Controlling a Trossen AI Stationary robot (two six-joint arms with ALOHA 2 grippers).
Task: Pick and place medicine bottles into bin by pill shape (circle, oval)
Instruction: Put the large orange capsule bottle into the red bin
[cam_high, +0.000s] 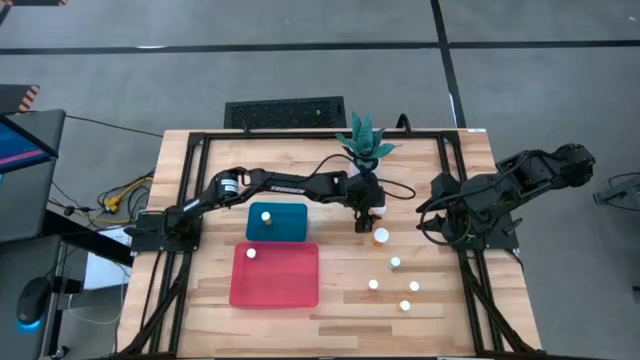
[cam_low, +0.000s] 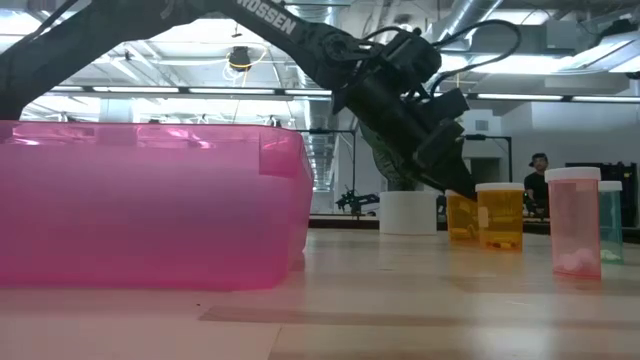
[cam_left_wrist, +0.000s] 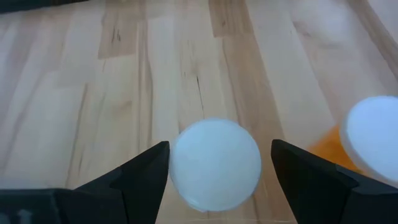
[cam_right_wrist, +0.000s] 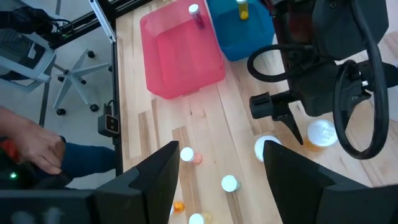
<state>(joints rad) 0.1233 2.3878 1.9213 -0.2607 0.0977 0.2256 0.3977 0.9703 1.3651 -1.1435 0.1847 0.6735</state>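
My left gripper (cam_high: 368, 216) is open and reaches down beside the white plant pot. In the left wrist view its two fingers stand on either side of a bottle's round white cap (cam_left_wrist: 216, 163), with a gap showing on one side. That amber bottle (cam_low: 462, 217) stands upright on the table. A second amber bottle (cam_left_wrist: 373, 140) stands close beside it, toward the near edge (cam_high: 380, 236). Several more bottles (cam_high: 395, 263) stand on the table's near right. One bottle (cam_high: 267, 216) is in the blue bin and one (cam_high: 251, 253) in the red bin. My right gripper (cam_right_wrist: 217, 168) is open and empty at the right edge.
The blue bin (cam_high: 290, 225) and the red bin (cam_high: 285, 285) lie left of the bottles. The white pot with the green plant (cam_high: 365, 145) stands just beyond my left gripper. A black frame (cam_high: 195, 150) runs round the tabletop. A person's hand (cam_right_wrist: 31, 146) shows off the table.
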